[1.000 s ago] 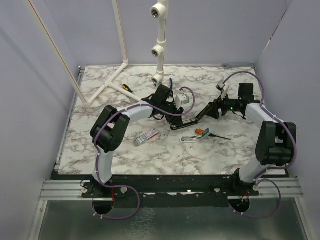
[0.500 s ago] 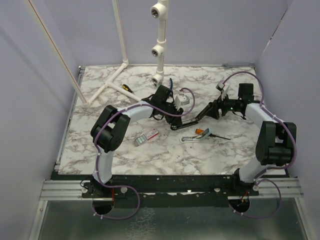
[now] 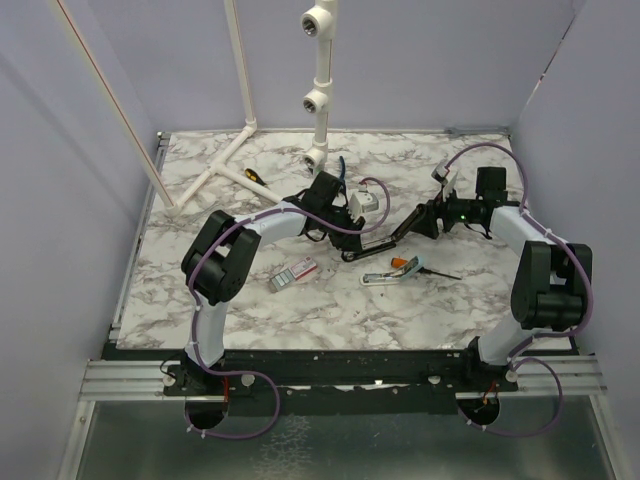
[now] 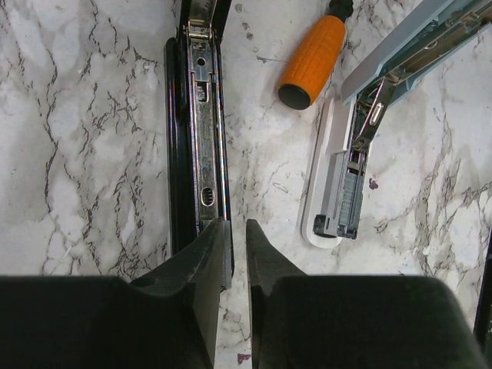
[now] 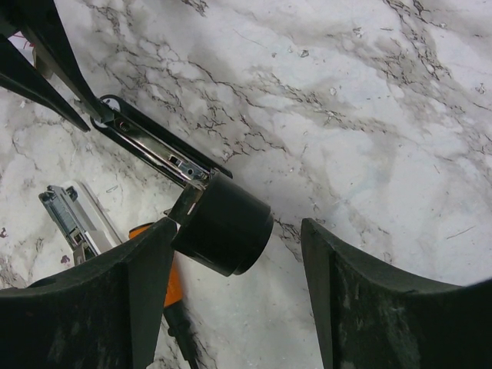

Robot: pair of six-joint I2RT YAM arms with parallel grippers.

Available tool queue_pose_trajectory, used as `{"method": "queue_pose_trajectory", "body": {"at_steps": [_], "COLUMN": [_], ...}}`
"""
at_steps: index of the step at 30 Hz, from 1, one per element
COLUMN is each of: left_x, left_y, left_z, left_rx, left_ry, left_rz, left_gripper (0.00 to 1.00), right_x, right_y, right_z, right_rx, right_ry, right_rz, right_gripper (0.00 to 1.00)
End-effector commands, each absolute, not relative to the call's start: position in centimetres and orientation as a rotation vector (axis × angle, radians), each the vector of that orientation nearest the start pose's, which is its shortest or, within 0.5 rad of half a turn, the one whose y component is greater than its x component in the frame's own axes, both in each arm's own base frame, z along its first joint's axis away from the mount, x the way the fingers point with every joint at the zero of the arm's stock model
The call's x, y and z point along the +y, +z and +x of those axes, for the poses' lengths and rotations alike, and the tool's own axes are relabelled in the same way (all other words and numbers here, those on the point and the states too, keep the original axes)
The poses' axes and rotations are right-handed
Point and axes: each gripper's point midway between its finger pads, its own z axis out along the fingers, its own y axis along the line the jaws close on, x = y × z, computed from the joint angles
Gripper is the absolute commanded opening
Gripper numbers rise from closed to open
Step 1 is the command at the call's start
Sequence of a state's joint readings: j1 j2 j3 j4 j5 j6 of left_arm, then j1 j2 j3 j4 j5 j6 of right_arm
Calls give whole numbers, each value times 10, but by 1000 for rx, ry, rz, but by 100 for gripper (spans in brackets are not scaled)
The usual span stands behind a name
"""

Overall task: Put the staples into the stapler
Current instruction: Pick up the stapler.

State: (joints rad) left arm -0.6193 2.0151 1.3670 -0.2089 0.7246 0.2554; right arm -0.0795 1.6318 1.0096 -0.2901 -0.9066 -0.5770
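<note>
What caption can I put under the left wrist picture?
Left hand poised at the end of the open stapler, orange screwdriver handle and pale teal stapler beside.

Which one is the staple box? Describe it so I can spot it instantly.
On the marble table, look just right of the left arm's bent elbow, left of the black stapler. The staple box lies flat there, alone: small, white and rectangular with a red-pink mark, unlike the orange-handled screwdriver and the pale teal stapler further right.
</note>
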Motion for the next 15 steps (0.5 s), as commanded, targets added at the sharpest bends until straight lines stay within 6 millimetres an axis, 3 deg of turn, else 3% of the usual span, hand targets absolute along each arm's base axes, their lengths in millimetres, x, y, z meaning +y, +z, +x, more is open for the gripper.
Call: {"method": "queue_pose_trajectory", "body": {"at_steps": [1, 12, 15], "left_x": [-355, -356, -357], "left_y": [59, 59, 60], "left_z": [335, 336, 337], "left_rx": [2026, 2026, 2029], "left_ry": [-1026, -1030, -1033], "left_rz": [1294, 1299, 1299], "left_gripper": [17, 0, 0], "right_x": [97, 96, 96], "right_y": [103, 101, 101], "right_z": [374, 374, 374], "right_rx": [1994, 1998, 1998], "right_ry": [772, 775, 775], "right_rz": [-884, -883, -884], "right_gripper": [69, 69, 69]}}
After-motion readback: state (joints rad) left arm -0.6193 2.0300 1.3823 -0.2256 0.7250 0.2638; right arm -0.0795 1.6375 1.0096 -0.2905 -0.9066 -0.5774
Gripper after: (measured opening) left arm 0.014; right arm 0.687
